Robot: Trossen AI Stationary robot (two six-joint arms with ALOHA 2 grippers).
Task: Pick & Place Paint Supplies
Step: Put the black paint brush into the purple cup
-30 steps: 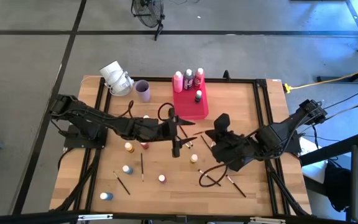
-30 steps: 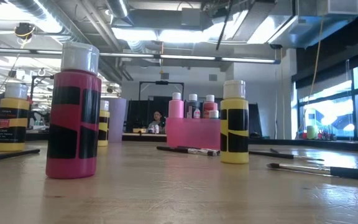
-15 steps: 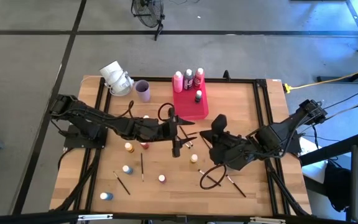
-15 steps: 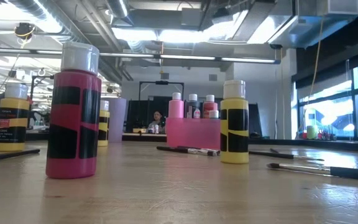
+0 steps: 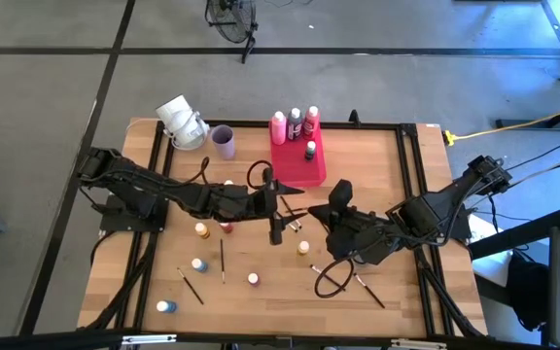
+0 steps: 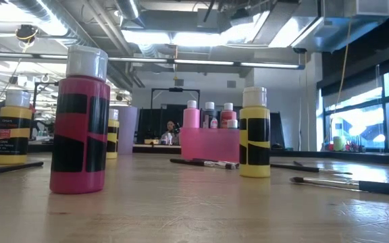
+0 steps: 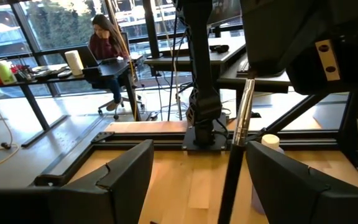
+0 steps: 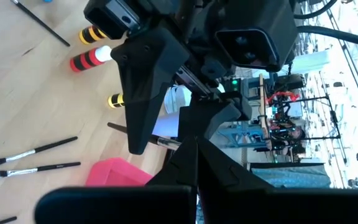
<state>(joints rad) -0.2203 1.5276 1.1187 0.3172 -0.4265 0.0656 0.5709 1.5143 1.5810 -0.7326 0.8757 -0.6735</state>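
Note:
A thin dark paintbrush (image 7: pixel 235 155) with a silver ferrule stands almost upright over the table's middle. My right gripper (image 5: pixel 311 208) is shut on its upper end. The left gripper (image 5: pixel 288 202) is level and open, and the brush stands between its fingers (image 7: pixel 291 186), closer to one of them, touching neither as far as I can see. Small light-capped paint bottles (image 5: pixel 201 230) and other brushes (image 5: pixel 223 261) lie scattered on the near half of the table. Both grippers are outside the low view. My right gripper pinches the paintbrush between its two shut fingers at the upper end, just above the silver ferrule (image 7: pixel 246 102). It comes slanting down from the table's right. The gripper's own body hides the contact. The brush hangs handle down, and its lower end shows in the right wrist view.
A pink-red tray (image 5: pixel 297 173) with several bottles stands at the far middle. Beside it are a lilac cup (image 5: pixel 224 142) and a white object (image 5: pixel 181 122). More brushes (image 5: pixel 367 290) lie near right. A pink bottle (image 6: pixel 80 121) and a yellow one (image 6: pixel 254 131) stand close in the low view.
My right gripper has turned at the wrist and tipped, and its dark upper part has swung a little toward the left gripper. It stays shut on the brush.

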